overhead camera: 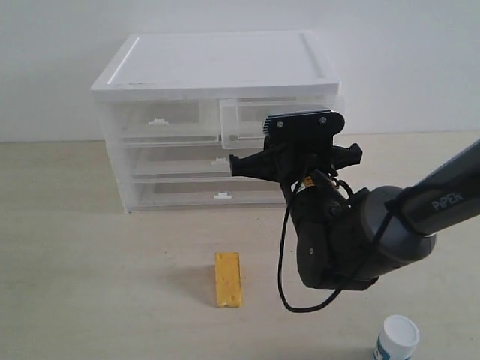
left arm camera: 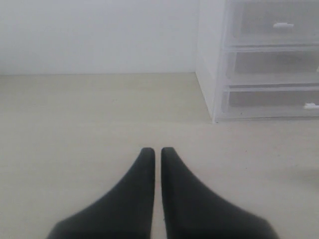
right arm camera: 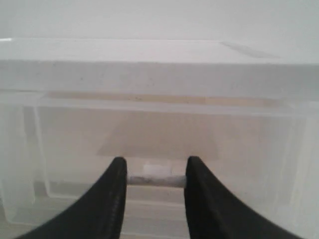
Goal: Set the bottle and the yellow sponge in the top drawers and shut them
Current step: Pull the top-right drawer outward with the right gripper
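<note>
Black right hand (right arm camera: 154, 167) level, fingers (right arm camera: 115, 196) tight on white tab (right arm camera: 155, 172) of top-right drawer (right arm camera: 75, 134).

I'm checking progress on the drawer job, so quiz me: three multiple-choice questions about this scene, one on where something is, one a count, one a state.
1. Where is the yellow sponge? A in a top drawer; B on the table in front of the cabinet; C on the cabinet's top.
2. How many drawers does the cabinet have? A two; B four; C six.
3. How is the left hand? A shut and empty; B wide open; C clamped on a drawer handle.
Answers: 1 B, it lies flat on the bare table; 2 B, two top drawers sit over two full-width drawers; 3 A, its fingers are closed together with nothing between them.
</note>
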Available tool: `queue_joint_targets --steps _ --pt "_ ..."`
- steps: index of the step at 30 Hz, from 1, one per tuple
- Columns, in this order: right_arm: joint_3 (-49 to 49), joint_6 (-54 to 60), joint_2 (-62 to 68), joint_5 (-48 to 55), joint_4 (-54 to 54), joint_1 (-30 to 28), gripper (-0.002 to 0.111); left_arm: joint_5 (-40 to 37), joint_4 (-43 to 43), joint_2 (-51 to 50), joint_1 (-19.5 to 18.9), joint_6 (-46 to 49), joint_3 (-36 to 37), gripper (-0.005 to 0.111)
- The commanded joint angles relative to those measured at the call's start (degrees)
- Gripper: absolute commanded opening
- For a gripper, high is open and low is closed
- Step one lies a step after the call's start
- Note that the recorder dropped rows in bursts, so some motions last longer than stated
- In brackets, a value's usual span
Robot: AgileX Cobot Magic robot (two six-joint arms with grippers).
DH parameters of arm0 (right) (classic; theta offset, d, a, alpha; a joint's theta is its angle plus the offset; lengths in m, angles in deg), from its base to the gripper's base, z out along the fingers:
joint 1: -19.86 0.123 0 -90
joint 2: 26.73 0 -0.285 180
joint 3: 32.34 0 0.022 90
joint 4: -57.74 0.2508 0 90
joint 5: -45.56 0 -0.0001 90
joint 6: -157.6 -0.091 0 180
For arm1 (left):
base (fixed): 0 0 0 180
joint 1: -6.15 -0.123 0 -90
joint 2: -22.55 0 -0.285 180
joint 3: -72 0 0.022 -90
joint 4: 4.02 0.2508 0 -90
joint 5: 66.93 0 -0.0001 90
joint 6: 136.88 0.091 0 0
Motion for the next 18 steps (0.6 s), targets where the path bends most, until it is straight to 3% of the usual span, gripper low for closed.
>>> queue_joint_targets --steps 1,10,18 --pt "-4.45 -1.0 -3.74 -2.22 2.85 0.87 0.0 0.21 -0.44 0.17 -0.14 0.13 0.19 0.004" --pt "-5.59 6.36 -4.76 -2.35 14.17 10.83 0.0 0.21 -0.44 0.17 -0.14 0.13 0.19 0.004" --pt "-5.59 10.48 -6.51 1.92 17.27 10.94 0.0 0.21 -0.44 0.17 -0.14 0.13 0.19 0.004"
